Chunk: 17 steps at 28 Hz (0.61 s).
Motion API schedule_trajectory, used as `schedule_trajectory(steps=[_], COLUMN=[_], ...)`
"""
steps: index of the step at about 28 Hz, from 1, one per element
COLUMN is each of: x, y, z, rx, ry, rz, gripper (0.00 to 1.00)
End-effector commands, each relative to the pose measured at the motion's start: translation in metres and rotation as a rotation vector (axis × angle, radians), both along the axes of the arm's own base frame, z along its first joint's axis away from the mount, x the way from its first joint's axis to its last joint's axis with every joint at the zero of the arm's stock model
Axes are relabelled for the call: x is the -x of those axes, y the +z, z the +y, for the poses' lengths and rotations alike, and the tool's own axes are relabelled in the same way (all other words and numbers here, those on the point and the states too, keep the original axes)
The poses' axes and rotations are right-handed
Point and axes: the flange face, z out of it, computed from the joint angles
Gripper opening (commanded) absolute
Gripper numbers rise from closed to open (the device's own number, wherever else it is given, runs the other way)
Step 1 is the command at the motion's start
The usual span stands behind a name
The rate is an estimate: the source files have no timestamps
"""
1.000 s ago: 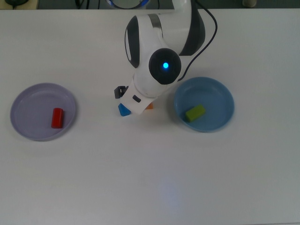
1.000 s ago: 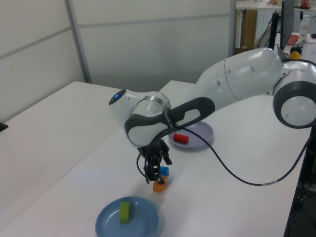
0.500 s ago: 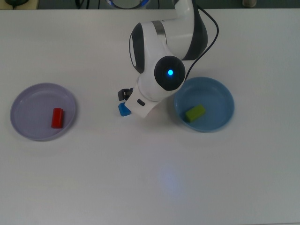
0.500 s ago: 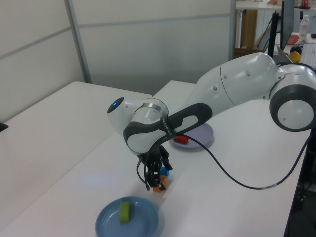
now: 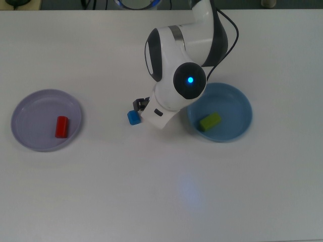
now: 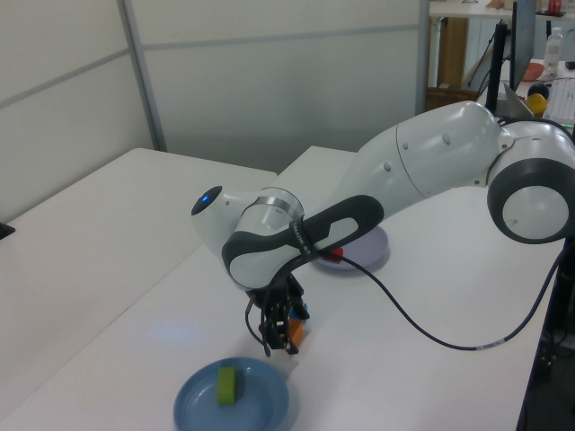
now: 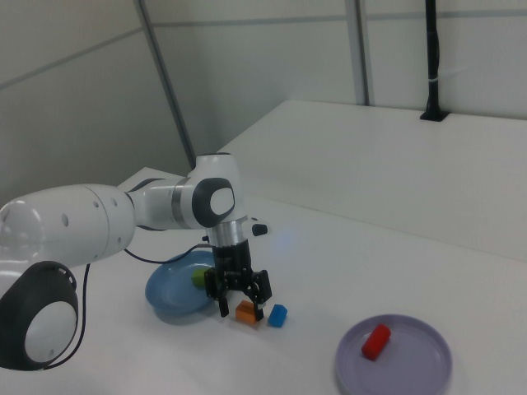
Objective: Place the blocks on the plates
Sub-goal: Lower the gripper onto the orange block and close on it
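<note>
Pincer (image 7: 241, 305) astride orange block (image 7: 245, 312)

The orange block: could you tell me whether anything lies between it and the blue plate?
Nothing visible does. In the right view the orange block sits on bare table just beside the blue plate, under the tool. The blue cube lies on its far side, away from the plate.

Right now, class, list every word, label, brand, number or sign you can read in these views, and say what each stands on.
None can be read in any view.
The blue cube, orange block, green block, red cylinder, light blue plate and lavender plate are plain.
The arm shows only a blue light, no lettering.
</note>
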Motion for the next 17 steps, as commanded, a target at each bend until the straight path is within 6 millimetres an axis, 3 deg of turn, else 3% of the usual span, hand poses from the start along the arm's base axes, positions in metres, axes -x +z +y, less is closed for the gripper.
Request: schedule_trajectory(steps=[1,6,11,12,16,17], x=[-0.0046,-0.0061,-0.0083,-0.0086,-0.0105,-0.0110], y=[-0.0050,-0.0075,-0.0058,-0.0058,-0.0029,-0.0012], z=[0.0050,0.0047,0.0033,0.0016,-0.0030,-0.0039], rx=[0.006,0.004,0.001,0.002,-0.003,-0.005], ry=[0.014,0.013,0.014,0.016,0.014,0.014], rz=[-0.039,-0.046,-0.058,-0.057,-0.061,-0.063], gripper=[0.92,0.90,0.51,0.38,0.04,0.00])
